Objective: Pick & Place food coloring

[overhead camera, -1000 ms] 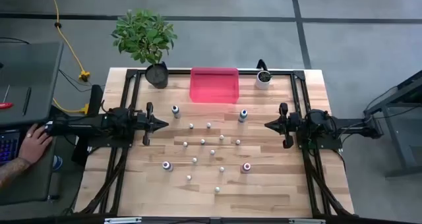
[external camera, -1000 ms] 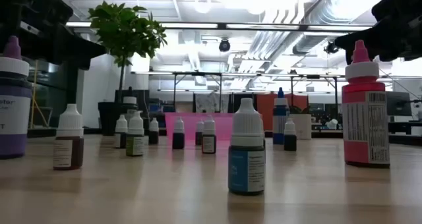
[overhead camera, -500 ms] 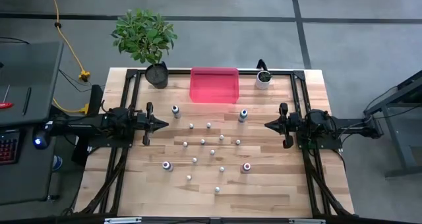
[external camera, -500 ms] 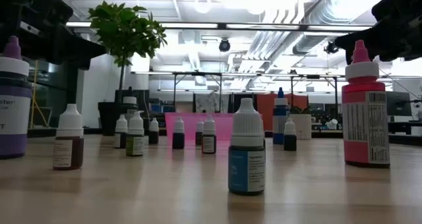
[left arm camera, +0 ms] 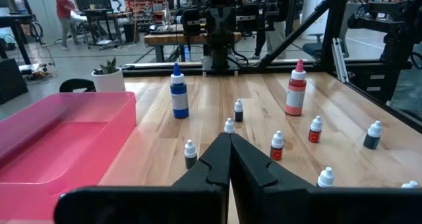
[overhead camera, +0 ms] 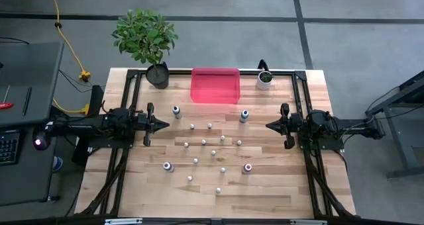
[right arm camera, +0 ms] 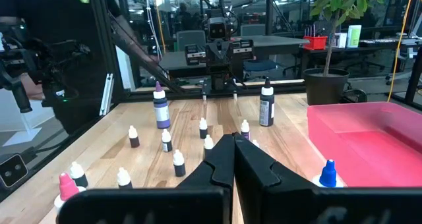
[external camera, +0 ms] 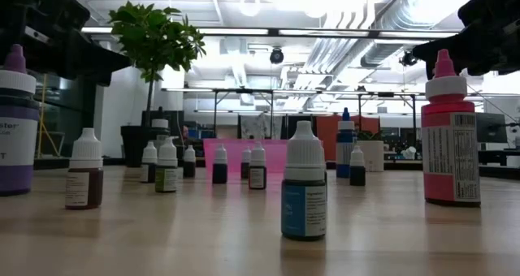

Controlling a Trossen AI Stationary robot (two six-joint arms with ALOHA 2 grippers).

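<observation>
Wooden plank table (overhead camera: 265, 192) | tiny capped bottles (overhead camera: 213, 153) scattered | pink tray (overhead camera: 215, 85), seemingly translucent

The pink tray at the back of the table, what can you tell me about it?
The pink tray is a shallow rectangular bin of translucent, plastic-looking material with low walls and rounded corners. It sits flat on the wooden table at the far edge, between a dark plant pot and a small white pot. It looks empty; no bottle or gripper touches it.
</observation>
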